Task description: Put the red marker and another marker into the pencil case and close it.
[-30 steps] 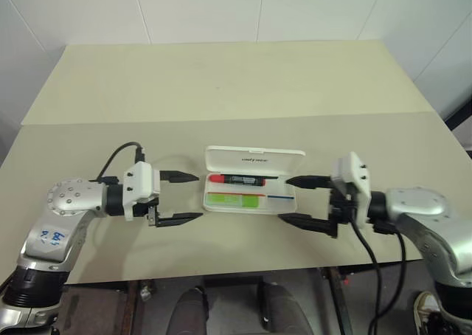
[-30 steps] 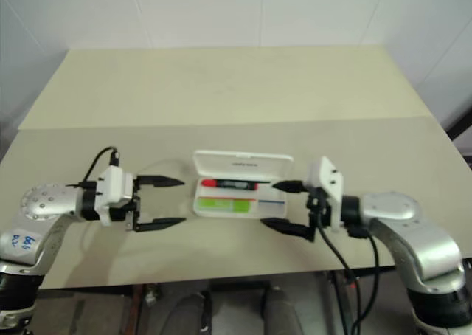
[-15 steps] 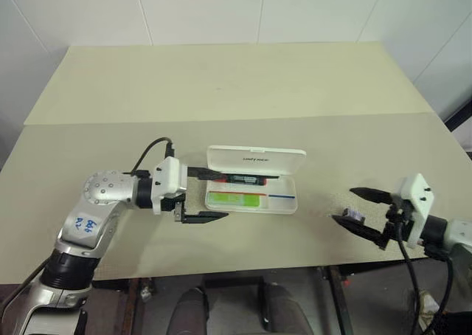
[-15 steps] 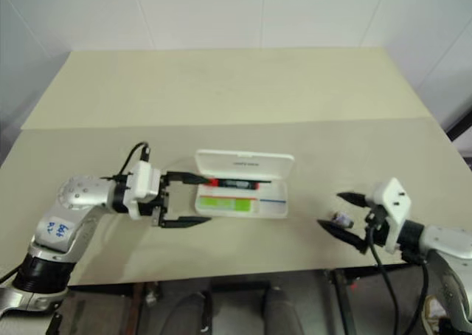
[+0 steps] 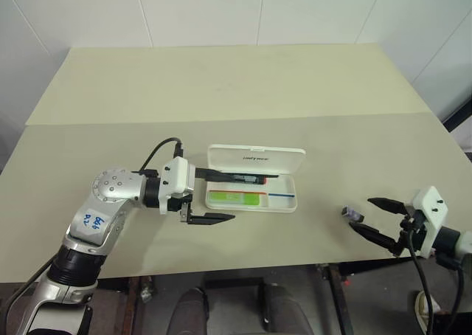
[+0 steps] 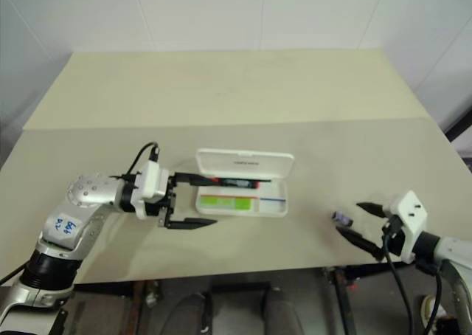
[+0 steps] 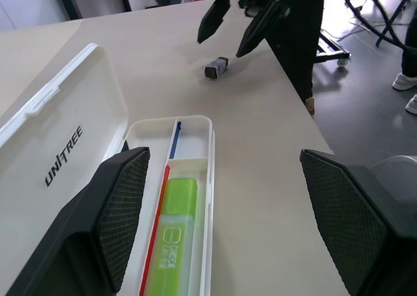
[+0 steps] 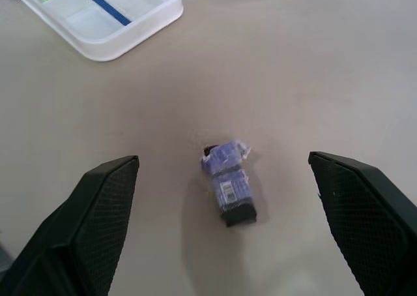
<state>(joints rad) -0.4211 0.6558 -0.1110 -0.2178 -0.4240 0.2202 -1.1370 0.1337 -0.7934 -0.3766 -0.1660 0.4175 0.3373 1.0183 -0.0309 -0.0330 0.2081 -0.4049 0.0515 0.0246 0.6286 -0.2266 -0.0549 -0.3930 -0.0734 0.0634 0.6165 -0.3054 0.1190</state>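
Since a second ago the right arm has swung away from the case (image 5: 252, 180) out to the table's (image 5: 221, 84) right front corner; the left arm has closed in on the case's left end.

Left fingers (image 5: 218, 196) stand wide and hold nothing; the far one lies over the case's back trough, above the red marker's (image 5: 247, 178) left end, and whether it touches I cannot tell; the near one hangs just in front of the case's front left corner, clear of it.

Case sits open in the middle of the table, lid (image 7: 58, 146) tilted up at the back with dark print on it; the red marker lies along the back trough; the green marker (image 7: 171, 240) lies in the front trough, toward the left, with thin red and blue lines beside it.

Right fingers (image 5: 383, 217) are spread wide and empty, pointing left at a small purple-grey block (image 8: 229, 182); the block lies on the bare table, well right of the case, just off the fingertips and apart from them.
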